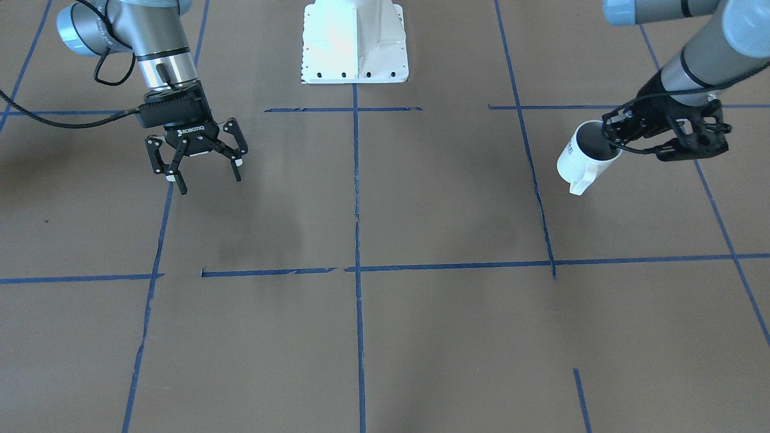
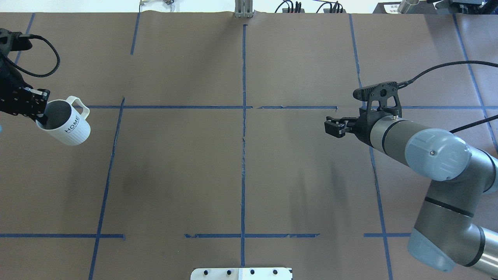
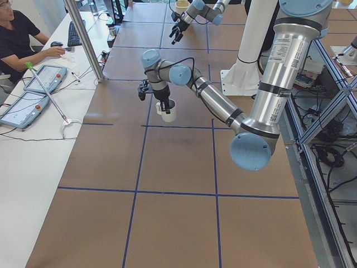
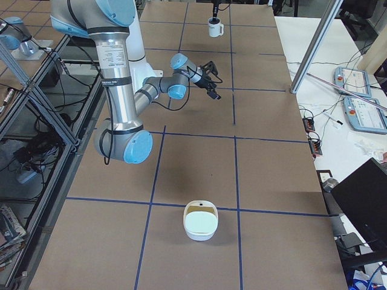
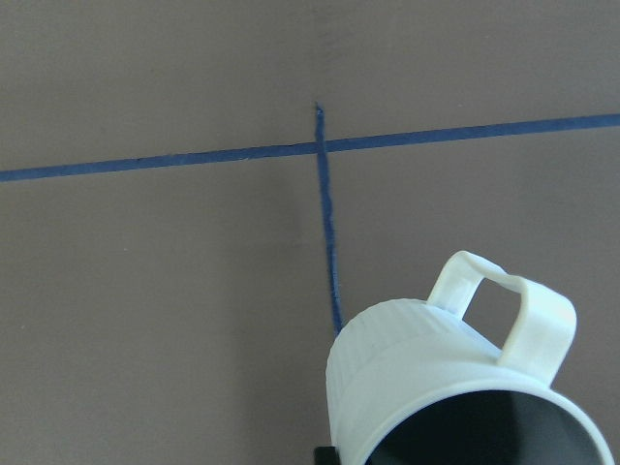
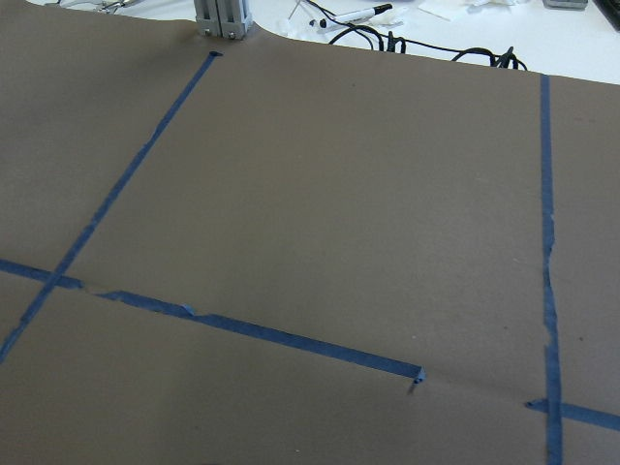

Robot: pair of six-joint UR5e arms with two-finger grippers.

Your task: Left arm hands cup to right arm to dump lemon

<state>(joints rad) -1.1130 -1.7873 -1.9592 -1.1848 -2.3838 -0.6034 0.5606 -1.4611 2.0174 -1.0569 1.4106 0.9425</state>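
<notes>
Early days: left end effector (image 2: 41, 116) pinches the cup (image 2: 70, 128) by its rim over the counter's (image 2: 175, 175) left end, right end effector (image 1: 207, 177) hangs wide open well apart, handover and dump not done yet

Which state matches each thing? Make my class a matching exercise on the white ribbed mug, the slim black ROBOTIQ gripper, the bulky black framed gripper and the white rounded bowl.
Things:
1. white ribbed mug lettered HOME
2. slim black ROBOTIQ right gripper
3. bulky black framed left gripper
4. white rounded bowl

States:
A. open, holding nothing
B. sitting on the brown table
C. tilted, held by its rim
D. shut on the mug's rim

Pairs: 1-C, 2-A, 3-D, 4-B
</notes>
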